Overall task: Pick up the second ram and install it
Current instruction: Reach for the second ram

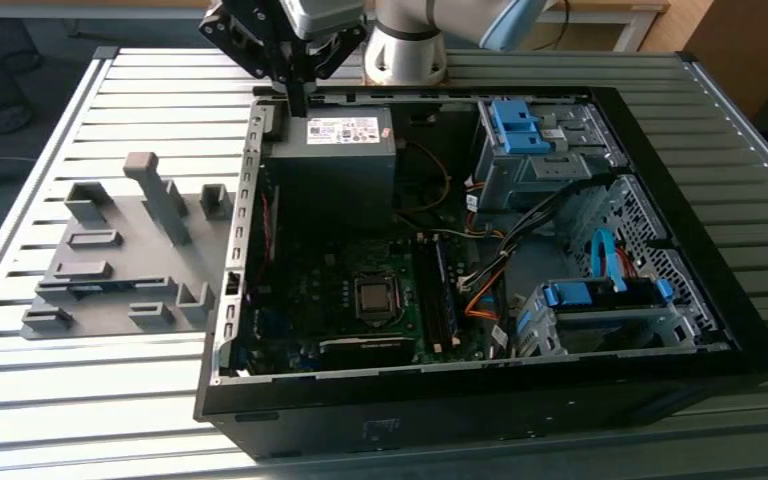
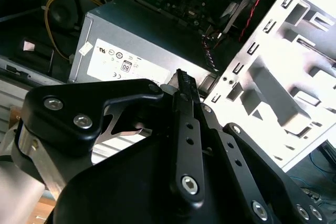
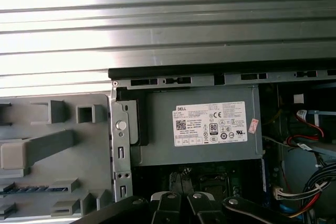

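Black linkage gripper (image 1: 301, 98) hangs over the far corner of the open black computer case (image 1: 491, 385), at the exterior view's left and just above the grey metal power-supply box (image 1: 331, 165). Its fingers (image 2: 182, 85) are pressed together.

In the first wrist view the second ram (image 3: 31, 188), a thin blue-green circuit strip, lies in the grey plastic holder tray (image 1: 111, 305). The tray sits on the slatted metal table (image 1: 37, 400), at the exterior view's left of the case. The ram is well apart from the gripper.

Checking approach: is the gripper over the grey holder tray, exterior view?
No, the gripper hangs above the power supply, clear of the grey holder tray.
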You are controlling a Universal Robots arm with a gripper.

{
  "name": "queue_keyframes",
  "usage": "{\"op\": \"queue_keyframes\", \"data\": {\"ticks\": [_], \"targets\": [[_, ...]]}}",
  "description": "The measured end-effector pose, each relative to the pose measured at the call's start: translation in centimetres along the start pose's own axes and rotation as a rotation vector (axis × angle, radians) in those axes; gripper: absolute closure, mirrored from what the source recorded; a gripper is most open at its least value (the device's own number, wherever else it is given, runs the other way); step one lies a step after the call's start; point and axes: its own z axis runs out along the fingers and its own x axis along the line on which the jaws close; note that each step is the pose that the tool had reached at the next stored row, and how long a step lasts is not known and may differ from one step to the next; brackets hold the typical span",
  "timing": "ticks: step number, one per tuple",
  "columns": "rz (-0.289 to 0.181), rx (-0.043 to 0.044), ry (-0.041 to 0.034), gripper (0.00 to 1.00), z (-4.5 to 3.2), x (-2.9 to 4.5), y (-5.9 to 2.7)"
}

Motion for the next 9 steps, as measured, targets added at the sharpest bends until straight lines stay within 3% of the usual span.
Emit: {"op": "queue_keyframes", "data": {"ticks": [1,9], "targets": [[0.000,0.0000,0.0000,0.89,0.14,0.40,-0.04],[0.000,0.0000,0.0000,0.89,0.16,0.55,-0.05]]}}
